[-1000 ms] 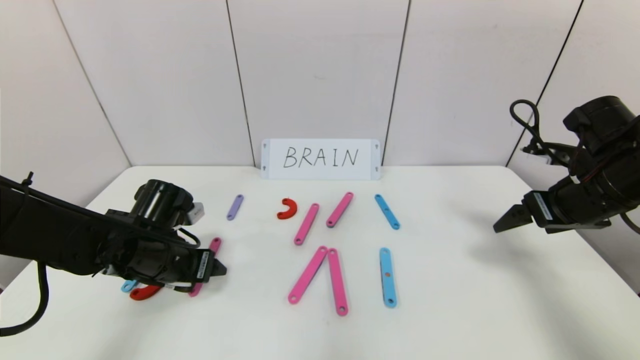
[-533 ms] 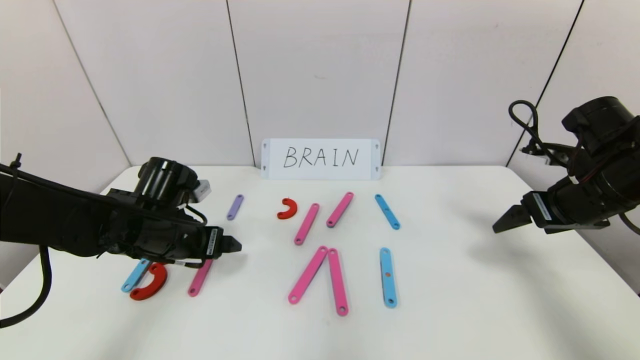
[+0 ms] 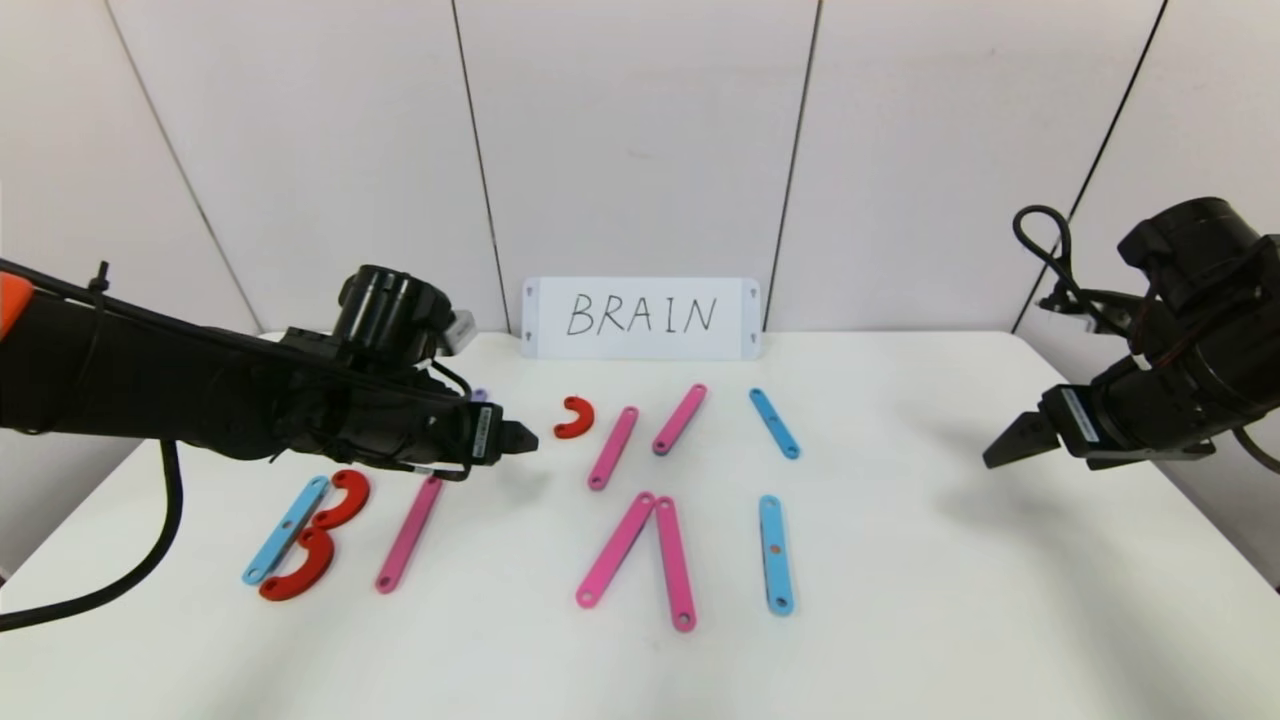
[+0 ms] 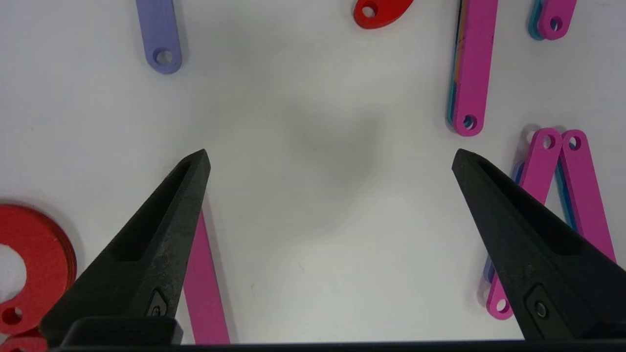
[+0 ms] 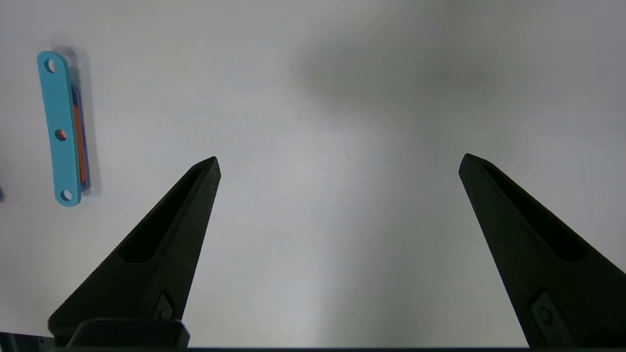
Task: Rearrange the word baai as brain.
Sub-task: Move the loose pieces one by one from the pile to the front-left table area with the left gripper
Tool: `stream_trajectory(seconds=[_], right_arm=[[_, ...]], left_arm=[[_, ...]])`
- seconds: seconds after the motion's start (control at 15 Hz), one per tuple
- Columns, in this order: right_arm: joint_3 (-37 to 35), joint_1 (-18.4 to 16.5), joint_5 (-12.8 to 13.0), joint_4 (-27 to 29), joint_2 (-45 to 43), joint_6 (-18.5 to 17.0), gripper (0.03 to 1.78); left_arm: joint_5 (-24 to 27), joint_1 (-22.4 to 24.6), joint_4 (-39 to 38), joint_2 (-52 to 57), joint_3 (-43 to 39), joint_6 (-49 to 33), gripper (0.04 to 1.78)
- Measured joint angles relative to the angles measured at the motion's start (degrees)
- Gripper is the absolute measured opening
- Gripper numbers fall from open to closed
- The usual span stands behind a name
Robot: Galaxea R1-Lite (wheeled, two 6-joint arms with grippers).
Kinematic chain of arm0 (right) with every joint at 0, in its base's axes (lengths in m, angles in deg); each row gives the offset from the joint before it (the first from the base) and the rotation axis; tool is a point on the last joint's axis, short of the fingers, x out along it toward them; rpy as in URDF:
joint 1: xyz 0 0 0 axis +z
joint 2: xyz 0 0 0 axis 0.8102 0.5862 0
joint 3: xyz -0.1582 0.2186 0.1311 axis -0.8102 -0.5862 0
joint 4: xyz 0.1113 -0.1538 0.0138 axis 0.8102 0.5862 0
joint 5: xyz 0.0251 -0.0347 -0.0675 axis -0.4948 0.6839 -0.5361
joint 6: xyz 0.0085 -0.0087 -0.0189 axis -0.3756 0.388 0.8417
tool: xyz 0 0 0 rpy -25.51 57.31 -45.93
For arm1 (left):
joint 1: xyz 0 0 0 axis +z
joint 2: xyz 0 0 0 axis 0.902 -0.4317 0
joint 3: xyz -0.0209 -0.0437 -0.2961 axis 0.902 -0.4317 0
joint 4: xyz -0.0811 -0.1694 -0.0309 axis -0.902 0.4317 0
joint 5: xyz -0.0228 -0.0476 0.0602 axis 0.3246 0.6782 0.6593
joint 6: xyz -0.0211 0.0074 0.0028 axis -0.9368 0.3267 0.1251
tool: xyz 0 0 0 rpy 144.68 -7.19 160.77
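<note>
Five pink bars (image 3: 408,534), three blue bars (image 3: 286,529), one purple bar (image 4: 159,34) partly hidden in the head view, three red C-shaped arcs (image 3: 343,499), one white card (image 3: 640,318) handwritten BRAIN, all on one surface (image 3: 900,600)

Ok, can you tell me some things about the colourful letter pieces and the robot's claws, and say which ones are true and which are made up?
1. The left gripper is open and holds nothing. True.
2. The white card reads BRAIN. True.
3. The small red arc lies right beside the blue bar. False: it lies alone near the card; two other red arcs sit by that bar, forming a B.
4. The right gripper is shut on a pink bar. False: it is open and empty, off at the table's right side.
</note>
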Motion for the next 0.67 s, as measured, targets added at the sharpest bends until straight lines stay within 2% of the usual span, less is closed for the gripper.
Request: stream_trajectory(seconds=[0.33,0.47,0.67], right_arm=[[0.2,-0.5,0.1,-0.4,1.1,-0.1,1.71],[0.1,-0.7,0.4,-2.2,1.5,-0.2,1.71],[-0.4,-0.8,0.6,-2.8,1.9,-0.2,1.71]], left_arm=[[0.4,-0.4,0.0,-7.6,8.8,6.0,1.73],[0.8,-0.5,0.0,-10.8,12.0,8.1,1.73],[1.2,-0.5,0.8,-14.0,15.8,9.1,1.73]])
